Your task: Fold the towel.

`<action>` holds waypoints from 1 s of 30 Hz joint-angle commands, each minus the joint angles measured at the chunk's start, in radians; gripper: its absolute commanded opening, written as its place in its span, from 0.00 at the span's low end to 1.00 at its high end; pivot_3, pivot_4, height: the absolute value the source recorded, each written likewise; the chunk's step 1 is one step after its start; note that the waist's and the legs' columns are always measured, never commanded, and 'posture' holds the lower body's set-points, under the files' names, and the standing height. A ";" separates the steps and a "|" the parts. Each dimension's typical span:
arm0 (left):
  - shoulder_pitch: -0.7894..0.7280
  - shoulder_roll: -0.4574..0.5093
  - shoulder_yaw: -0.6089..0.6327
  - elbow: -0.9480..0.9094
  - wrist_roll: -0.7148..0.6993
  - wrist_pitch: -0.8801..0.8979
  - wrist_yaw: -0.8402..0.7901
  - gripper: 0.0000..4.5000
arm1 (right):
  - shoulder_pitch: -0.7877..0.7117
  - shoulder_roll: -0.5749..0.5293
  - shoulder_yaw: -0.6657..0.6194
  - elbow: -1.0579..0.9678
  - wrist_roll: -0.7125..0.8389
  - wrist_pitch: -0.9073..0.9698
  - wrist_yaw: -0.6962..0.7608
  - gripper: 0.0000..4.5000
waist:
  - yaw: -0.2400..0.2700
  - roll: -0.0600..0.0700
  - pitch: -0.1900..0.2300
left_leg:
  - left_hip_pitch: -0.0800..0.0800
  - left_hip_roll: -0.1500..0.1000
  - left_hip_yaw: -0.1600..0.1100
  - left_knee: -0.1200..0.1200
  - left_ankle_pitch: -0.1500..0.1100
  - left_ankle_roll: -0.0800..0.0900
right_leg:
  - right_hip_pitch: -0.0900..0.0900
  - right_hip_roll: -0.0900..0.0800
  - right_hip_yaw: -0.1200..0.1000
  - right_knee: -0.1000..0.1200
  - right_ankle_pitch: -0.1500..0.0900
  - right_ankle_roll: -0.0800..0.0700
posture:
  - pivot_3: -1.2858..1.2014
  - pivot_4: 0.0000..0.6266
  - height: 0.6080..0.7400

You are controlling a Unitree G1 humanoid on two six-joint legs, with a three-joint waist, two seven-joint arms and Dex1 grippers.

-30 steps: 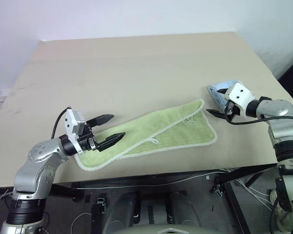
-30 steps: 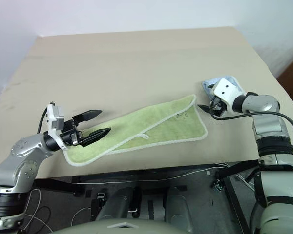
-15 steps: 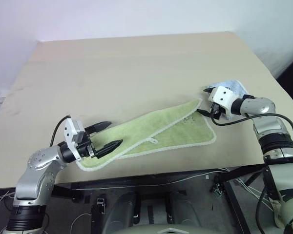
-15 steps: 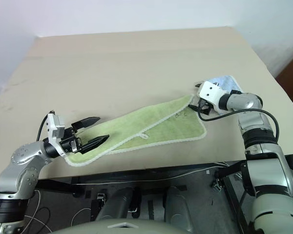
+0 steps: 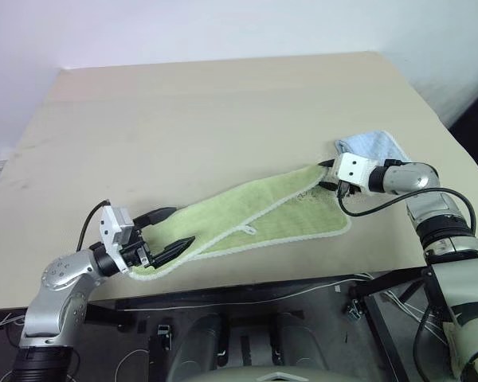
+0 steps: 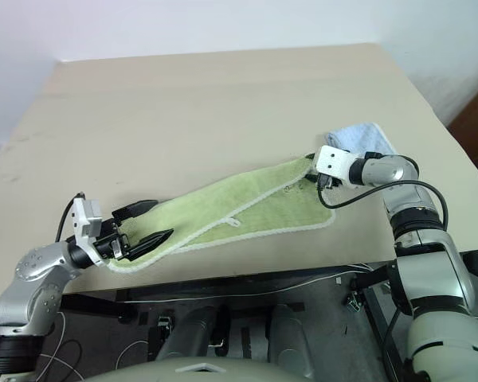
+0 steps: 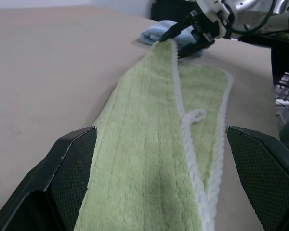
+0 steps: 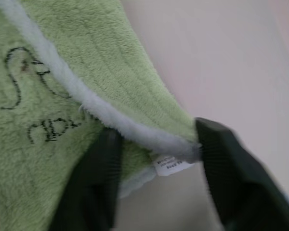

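Towel [image 5: 263,213] lies long and slantwise on the tan counter [image 5: 207,111], near the front edge, one end toward the robot's left, the other toward its right. It is light green with white stitched edging, partly doubled over along its length; a small white loop [image 5: 248,229] sits near the middle, and a small dark drawing [image 8: 26,103] shows close to the right-hand end.

Left pincer [image 5: 169,231]: fingers spread wide, nothing held. It sits low at the towel's left end, one finger on each side of the cloth's width as seen from the left wrist.

Right pincer [image 5: 328,177]: at the towel's far right corner. In the right wrist view the two black fingers [image 8: 98,178] stand on either side of the raised white edge, a small white label [image 8: 171,165] between them. They have not actually pinched the edge yet.

A light-blue folded cloth [image 5: 374,146] lies just behind the right pincer, beside the towel's corner.
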 commanded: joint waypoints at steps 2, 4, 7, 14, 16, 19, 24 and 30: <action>0.003 -0.007 0.018 0.028 0.011 -0.064 -0.024 1.00 | -0.050 0.005 -0.010 0.009 0.010 -0.031 0.009 0.16 | 0.000 0.000 0.000 | 0.000 0.000 0.000 0.000 0.000 0.000 | 0.000 0.000 0.000 0.000 0.000 0.000 | 0.52 0.24 1.00; -0.006 -0.010 0.017 0.050 0.016 -0.078 -0.030 1.00 | -0.058 0.008 -0.013 0.014 0.012 -0.034 0.010 0.00 | 0.000 0.000 0.000 | 0.001 0.000 0.000 0.000 0.000 0.000 | 0.000 0.000 0.000 0.000 0.000 0.000 | 0.52 0.24 1.00; -0.017 -0.011 0.015 0.074 0.018 -0.093 -0.037 1.00 | -0.068 0.003 -0.016 0.018 0.011 -0.037 0.009 0.00 | 0.000 0.000 0.000 | 0.001 0.000 0.000 0.000 0.000 0.000 | 0.000 0.000 0.000 0.000 0.000 0.000 | 0.52 0.24 1.00; -0.042 -0.006 0.010 0.105 0.017 -0.104 -0.056 1.00 | -0.078 -0.030 -0.038 -0.010 0.030 -0.002 0.020 0.00 | 0.000 0.000 0.000 | 0.001 0.000 0.000 0.000 0.000 0.000 | 0.000 0.000 0.000 0.000 0.000 0.000 | 0.52 0.24 1.00; -0.047 -0.004 0.005 0.100 0.017 -0.100 -0.060 1.00 | -0.083 -0.041 -0.057 -0.059 0.064 0.049 0.054 0.00 | 0.000 0.001 0.000 | 0.001 0.000 0.000 0.000 0.000 0.000 | 0.000 0.000 0.000 0.001 0.000 0.000 | 0.52 0.24 1.00; -0.048 -0.003 -0.006 0.086 0.018 -0.091 -0.065 1.00 | -0.091 -0.052 -0.082 -0.141 0.107 0.150 0.096 0.00 | 0.000 0.001 0.000 | 0.001 0.000 0.000 0.000 0.000 0.000 | 0.000 0.000 0.000 0.001 0.000 0.000 | 0.52 0.24 1.00; -0.032 0.002 -0.023 0.051 0.019 -0.080 -0.078 1.00 | -0.116 -0.059 -0.137 -0.307 0.203 0.354 0.146 0.00 | 0.000 0.001 0.000 | 0.001 0.000 0.000 -0.001 0.000 0.000 | 0.000 0.000 0.000 0.001 0.000 0.000 | 0.52 0.24 1.00; 0.001 0.032 -0.071 -0.059 0.022 -0.033 -0.083 1.00 | -0.125 -0.059 -0.170 -0.524 0.264 0.543 0.151 0.00 | 0.002 0.001 0.001 | 0.000 0.000 0.000 -0.002 0.000 0.000 | 0.000 0.000 0.001 0.000 0.000 0.000 | 0.52 0.24 1.00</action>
